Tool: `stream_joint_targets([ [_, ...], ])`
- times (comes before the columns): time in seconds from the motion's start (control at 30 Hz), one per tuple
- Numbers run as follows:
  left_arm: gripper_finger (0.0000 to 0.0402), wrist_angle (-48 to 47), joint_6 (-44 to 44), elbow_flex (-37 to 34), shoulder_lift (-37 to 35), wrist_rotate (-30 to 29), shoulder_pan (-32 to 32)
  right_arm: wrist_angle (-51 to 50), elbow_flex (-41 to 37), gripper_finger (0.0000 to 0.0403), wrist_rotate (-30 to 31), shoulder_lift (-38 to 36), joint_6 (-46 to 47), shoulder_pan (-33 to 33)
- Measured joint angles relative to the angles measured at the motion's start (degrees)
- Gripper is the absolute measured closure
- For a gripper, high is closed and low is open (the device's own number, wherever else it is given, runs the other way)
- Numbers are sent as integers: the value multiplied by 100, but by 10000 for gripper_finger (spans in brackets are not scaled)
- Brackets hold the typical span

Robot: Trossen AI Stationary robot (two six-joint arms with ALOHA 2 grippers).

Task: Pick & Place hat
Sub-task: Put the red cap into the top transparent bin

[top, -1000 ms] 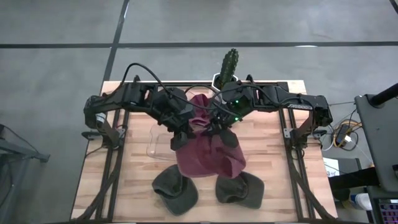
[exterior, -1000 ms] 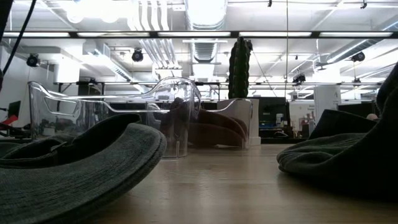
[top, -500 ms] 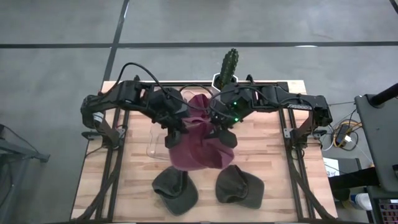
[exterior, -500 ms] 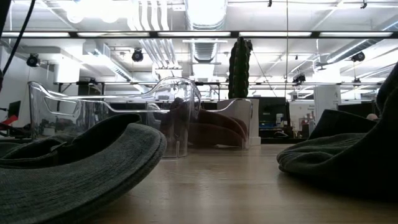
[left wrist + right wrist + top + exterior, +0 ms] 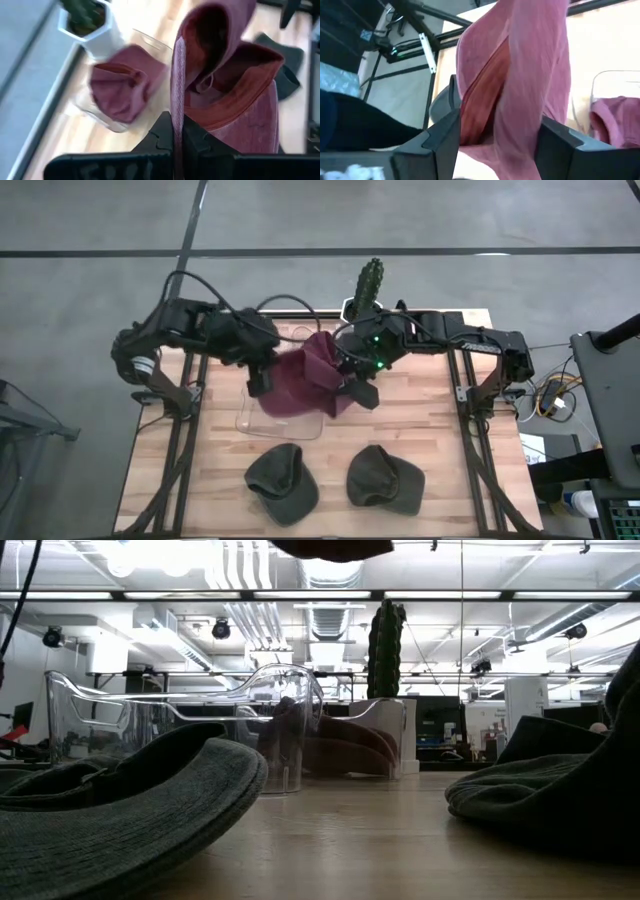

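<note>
A maroon hat (image 5: 300,385) hangs in the air over the clear container (image 5: 250,418), with my left gripper (image 5: 262,380) shut on its left side. My right gripper (image 5: 360,392) is open at the hat's right side. In the right wrist view its two fingers (image 5: 440,137) stand wide apart with the hat's loose cloth (image 5: 530,85) between them. Whether they touch the cloth, I cannot tell. A second maroon hat (image 5: 120,92) lies inside the container. The lifted hat's lowest part (image 5: 330,548) shows at the top of the low view. My left gripper pinches a thin edge of the maroon hat (image 5: 178,107) between its two fingers, and the edge shows end-on running away from them. The fingers come from the table's left. The hat is lifted clear of the table and sags slack beyond the fingers.
Two green hats (image 5: 283,482) (image 5: 385,478) lie on the table near its front edge. A cactus in a white pot (image 5: 368,285) stands at the far edge, next to the container. Bare wood lies to the container's right.
My left gripper has gone toward the table's left and far edges with the maroon hat. The hat has moved away from the two green hats and now hangs over the container. My right gripper has opened and let go of the hat.
</note>
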Motion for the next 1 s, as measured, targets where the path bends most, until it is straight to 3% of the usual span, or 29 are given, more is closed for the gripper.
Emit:
stream_joint_targets([
  [0.17, 396, 3, -7, 0, -232, -221, 53, 366, 2, 197, -12, -116, 233, -209],
  [0.27, 396, 6, -11, 0, -329, -656, 58, 685, 2, 197, 25, -238, 297, -382],
  [0.37, 396, 4, -2, 0, -478, -1206, 58, 867, 2, 197, 484, -451, 318, -551],
  [0.57, 396, 206, -341, 2, -861, -2904, 91, 1245, 2, 197, 1794, -886, 297, -765],
  [0.67, 396, 681, -663, 2, -1036, -3561, 89, 1584, 2, 197, 2369, -1064, 297, -769],
  [0.8, 396, 1740, -418, 4, -1213, -4145, 89, 2127, 9, 197, 2558, -1096, 350, -769],
  [1.0, 396, 3444, 745, 4, -1237, -4295, 87, 3179, 4, 197, 2664, -733, 683, -767],
])
